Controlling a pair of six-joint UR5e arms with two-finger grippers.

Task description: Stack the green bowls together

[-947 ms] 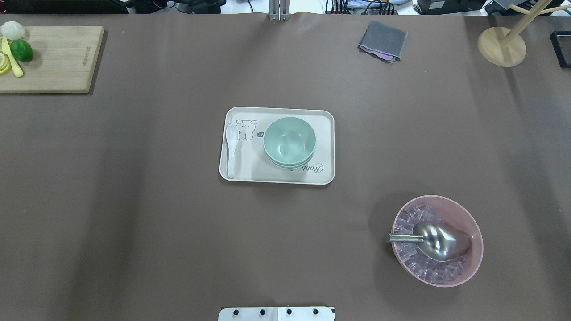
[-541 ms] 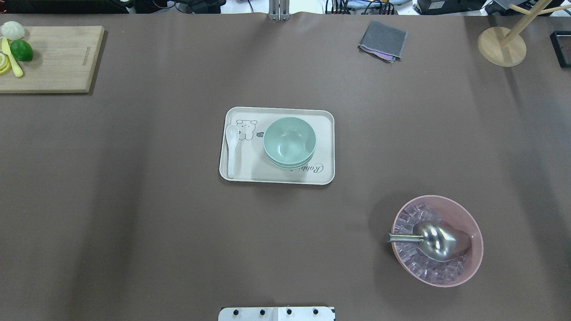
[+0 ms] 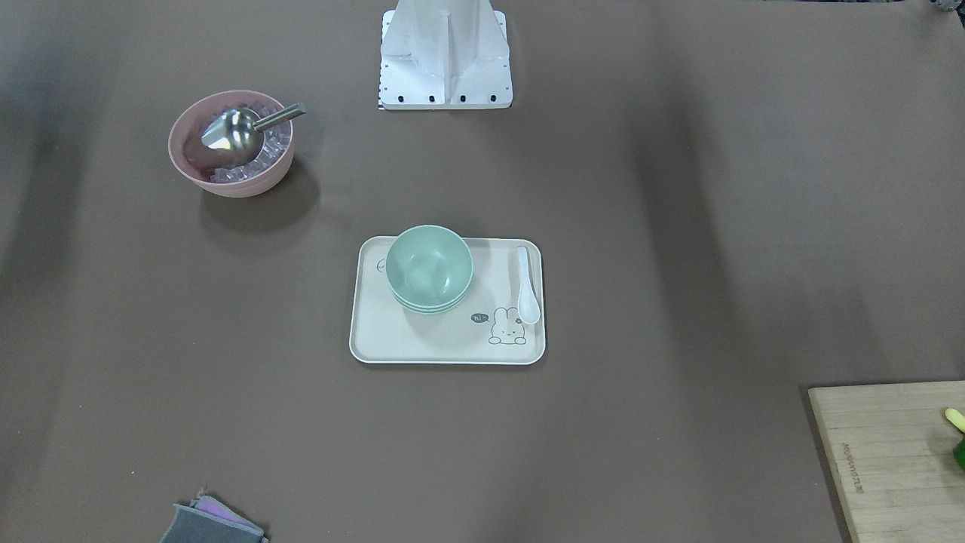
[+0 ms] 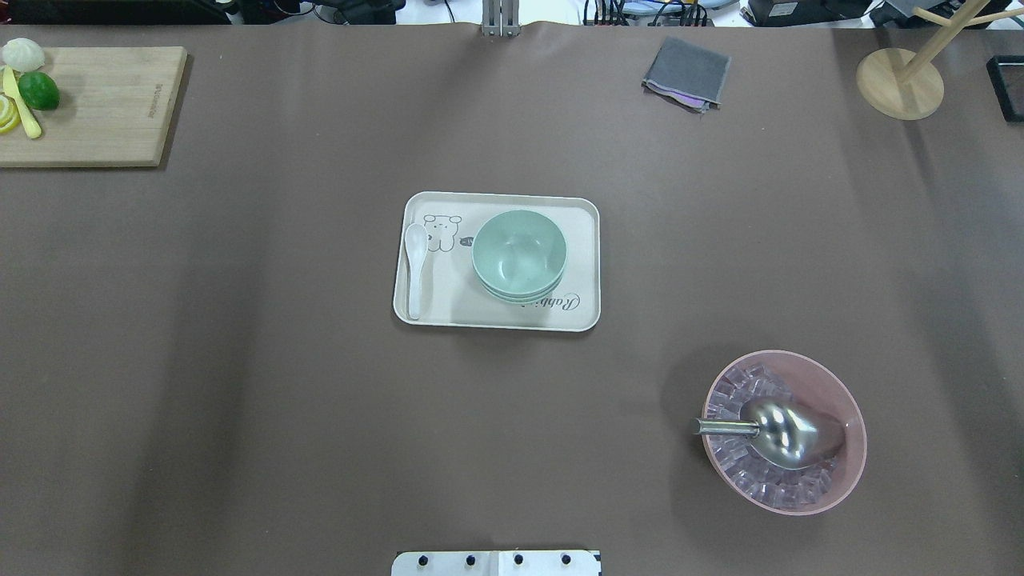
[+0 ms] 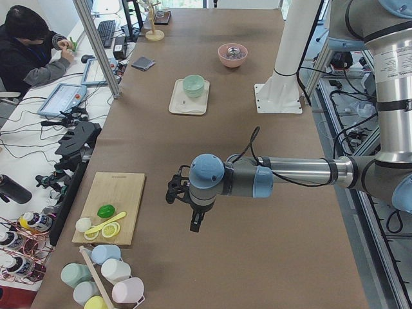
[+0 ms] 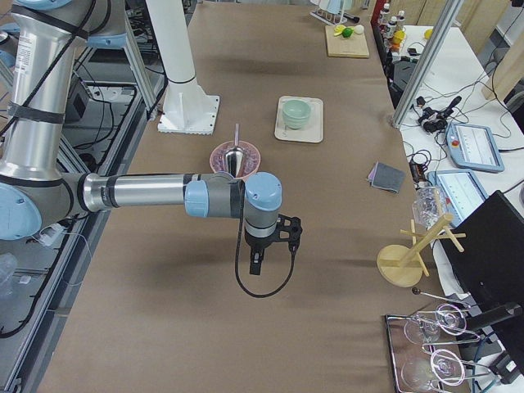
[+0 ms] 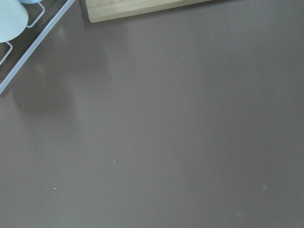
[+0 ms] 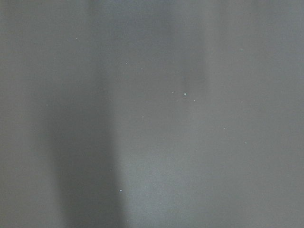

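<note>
Nothing has shifted since the earlier overhead frames. Nearest the robot, at 4 o'clock from the tray (image 4: 448,308), sits the pink bowl (image 4: 834,382) with a metal scoop (image 4: 788,436). Farther out, the green bowls (image 4: 519,254) stand nested in one stack on the tray, a white spoon (image 4: 415,268) at their 9 o'clock. Left gripper (image 5: 194,222) and right gripper (image 6: 255,264) hang over bare tabletop; whether their jaws are apart or together cannot be told.

Left arm (image 5: 299,170): we see silver tubes, blue joint caps.
Right arm (image 6: 139,192): we see the same, black cable (image 6: 262,295) looping.
Base (image 3: 445,53): white pedestal, dark bolts.
</note>
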